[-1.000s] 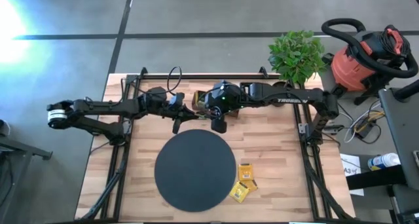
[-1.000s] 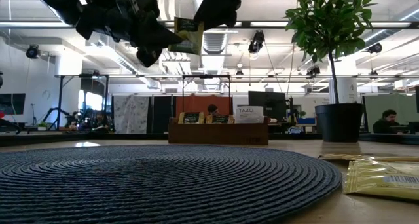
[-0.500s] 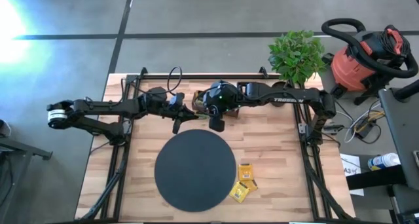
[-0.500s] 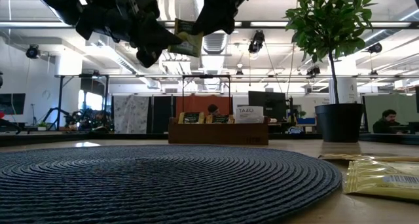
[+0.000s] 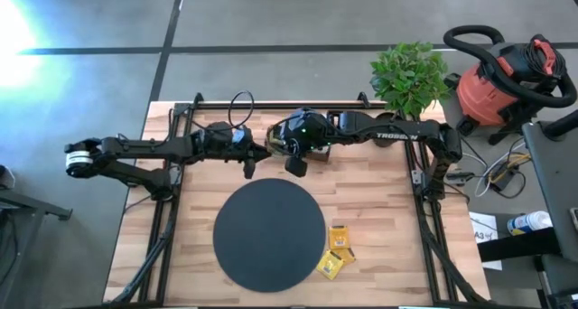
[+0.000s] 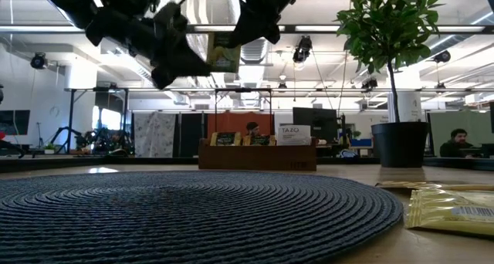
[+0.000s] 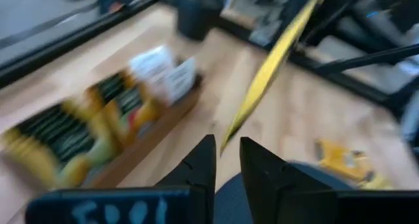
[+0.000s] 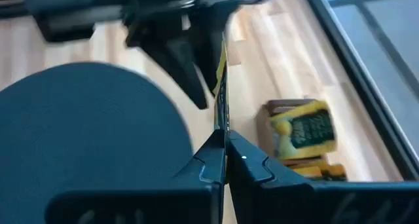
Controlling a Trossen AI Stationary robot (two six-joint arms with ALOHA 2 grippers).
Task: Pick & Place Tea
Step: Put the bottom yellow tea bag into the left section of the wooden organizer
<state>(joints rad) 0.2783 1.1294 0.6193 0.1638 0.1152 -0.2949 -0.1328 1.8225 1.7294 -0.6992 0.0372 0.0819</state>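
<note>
A yellow tea sachet (image 8: 221,93) hangs high over the table's far middle, in front of the brown wooden tray (image 6: 258,152) of sachets. My right gripper (image 8: 221,142) is shut on it. My left gripper (image 7: 227,155) stands opposite, open by a narrow gap, with the sachet (image 7: 275,60) edge-on just beyond its fingertips. In the high view both grippers meet behind the black disc (image 5: 269,235), the left (image 5: 250,164) beside the right (image 5: 293,164). Three more sachets (image 5: 337,250) lie flat on the table right of the disc. My right gripper pinches one edge of the sachet (image 8: 222,126) between its two fingers, slanting down from the table's right. The sachet stands on edge beyond the fingers, lifted clear of everything. My left gripper: I cannot tell whether its fingertips (image 7: 208,160) touch the sachet's near end.
A potted plant (image 5: 409,74) stands at the far right corner. A red shop vacuum (image 5: 506,83) sits off the table beyond it. Black frame rails (image 5: 172,228) run along both table sides. People sit in the room behind, seen in the low view.
My right gripper has gone toward the table's left edge and taken hold of the sachet that my left gripper held up. My left gripper has shifted a little and shows blurred. The sachet, tilted before, now stands more upright.
</note>
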